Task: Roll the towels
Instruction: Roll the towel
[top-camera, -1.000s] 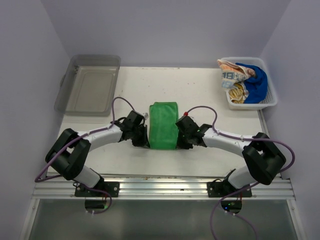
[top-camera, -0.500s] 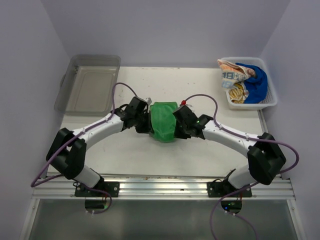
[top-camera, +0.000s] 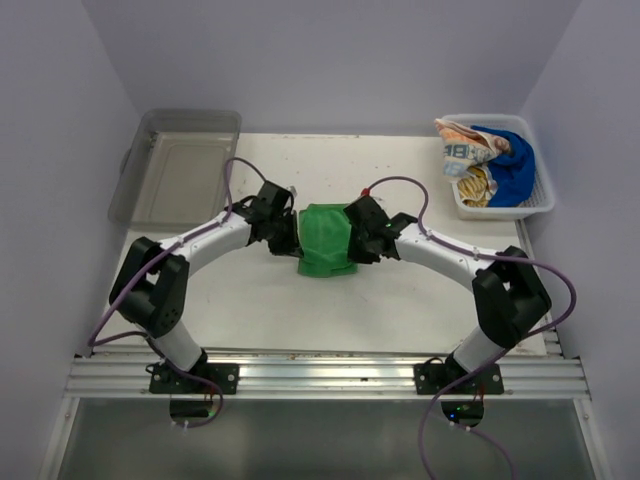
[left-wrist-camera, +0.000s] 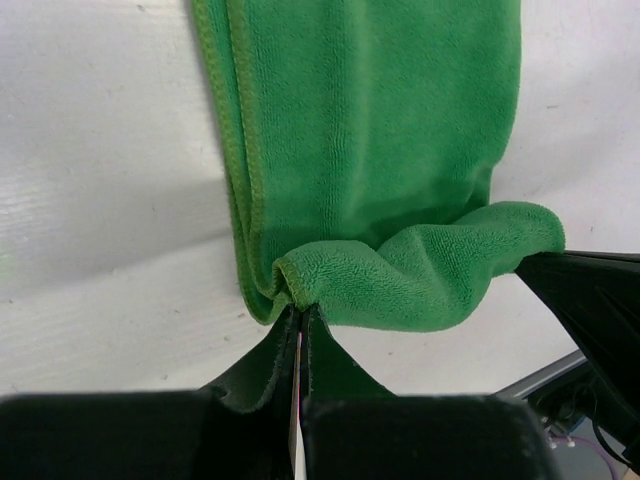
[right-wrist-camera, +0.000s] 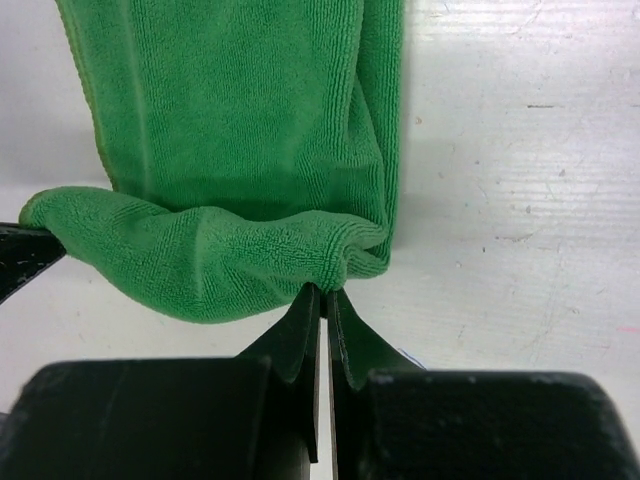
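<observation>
printed blocks on orange-and-white towel (top-camera: 458, 146), no legible text

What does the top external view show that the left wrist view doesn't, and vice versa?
Only top external: a translucent grey plastic tub far left, a white plastic basket of crumpled towels far right, and both arms. Only left wrist: the left gripper shut on a bunched corner, the stitched hem. Both: the plain bright green cloth towel on the white table, the right gripper at its other corner.

White table (top-camera: 400, 300) with 1 green towel (top-camera: 325, 240) mid-surface, 1 clear bin (top-camera: 185, 180) far-left, 1 white basket (top-camera: 500, 211) far-right.
</observation>
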